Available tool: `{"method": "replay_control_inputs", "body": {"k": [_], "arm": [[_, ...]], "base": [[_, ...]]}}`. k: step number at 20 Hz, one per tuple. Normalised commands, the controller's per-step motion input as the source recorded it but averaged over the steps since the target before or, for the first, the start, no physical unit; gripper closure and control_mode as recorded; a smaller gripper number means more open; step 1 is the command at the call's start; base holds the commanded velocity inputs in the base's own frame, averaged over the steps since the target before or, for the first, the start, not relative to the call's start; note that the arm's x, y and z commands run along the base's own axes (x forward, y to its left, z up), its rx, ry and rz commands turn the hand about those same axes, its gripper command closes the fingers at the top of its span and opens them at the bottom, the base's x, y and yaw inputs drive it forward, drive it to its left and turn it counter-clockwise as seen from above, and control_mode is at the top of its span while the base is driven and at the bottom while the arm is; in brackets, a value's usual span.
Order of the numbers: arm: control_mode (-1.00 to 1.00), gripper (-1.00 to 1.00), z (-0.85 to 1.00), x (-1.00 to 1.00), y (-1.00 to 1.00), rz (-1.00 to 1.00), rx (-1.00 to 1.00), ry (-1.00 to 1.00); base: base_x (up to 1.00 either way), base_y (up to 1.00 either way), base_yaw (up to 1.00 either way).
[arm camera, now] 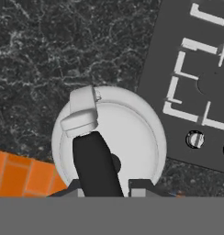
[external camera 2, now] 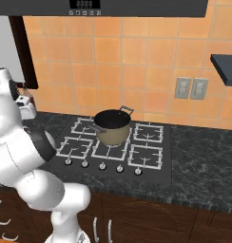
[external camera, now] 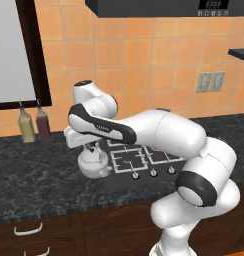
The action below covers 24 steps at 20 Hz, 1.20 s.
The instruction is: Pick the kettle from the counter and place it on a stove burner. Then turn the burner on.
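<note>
- The small squat round whitish-silver kettle (external camera: 94, 163) stands upright on the long black stone counter with faint white marbling (external camera: 39, 182), just beside the left edge of the black cooktop (external camera: 144, 170), touching or nearly touching that edge.
- In the left base view the white arm's hand sits directly above the kettle; the two-finger gripper (arm camera: 104, 182) reaches down over it, and the kettle's thin dark arched handle (arm camera: 96, 163) runs up between the two dark fingertips (arm camera: 140, 184) in the hand view.
- The jaws stand open: the tips show apart at the bottom of the hand view, on either side of the kettle's dark handle, and the arm hides them from the base cameras.
- The kettle's short spout (arm camera: 81, 112) points toward the cooktop's knobs; its handle arches in line with the spout, over the lid.
- The nearest square burner grate of thin white bars (external camera: 128, 158) lies just to the cooktop side of the kettle, with small round silver knobs (external camera: 153, 173) in front.
- A brown-bodied pot, open and black inside (external camera 2: 112, 126), sits on the cooktop's middle burners, well apart from the kettle.
- Two bottles (external camera: 35, 125) stand against the orange tiled wall, behind the kettle and away from the cooktop.
</note>
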Motion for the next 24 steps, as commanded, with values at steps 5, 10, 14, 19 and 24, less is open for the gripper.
{"method": "replay_control_inputs", "body": {"k": [5, 10, 14, 19, 24], "arm": [[-1.0, 1.0, 0.21, 0.32, -0.36, -0.3, -0.02, 0.13], [-1.0, 1.0, 0.02, 0.13, -0.57, -0.26, 0.0, 0.0], [-1.0, 1.0, 0.07, 0.16, -0.35, -0.25, -0.01, 0.0], [-1.0, 1.0, 0.05, 0.32, -0.2, -0.24, -0.04, 0.01], [-1.0, 1.0, 0.02, 0.89, -0.14, -0.27, -0.03, 0.07]], "base": [[0.0, 0.0, 0.0], [0.0, 0.0, 0.0], [0.0, 0.0, 0.0], [0.0, 0.0, 0.0], [0.0, 0.0, 0.0]]}}
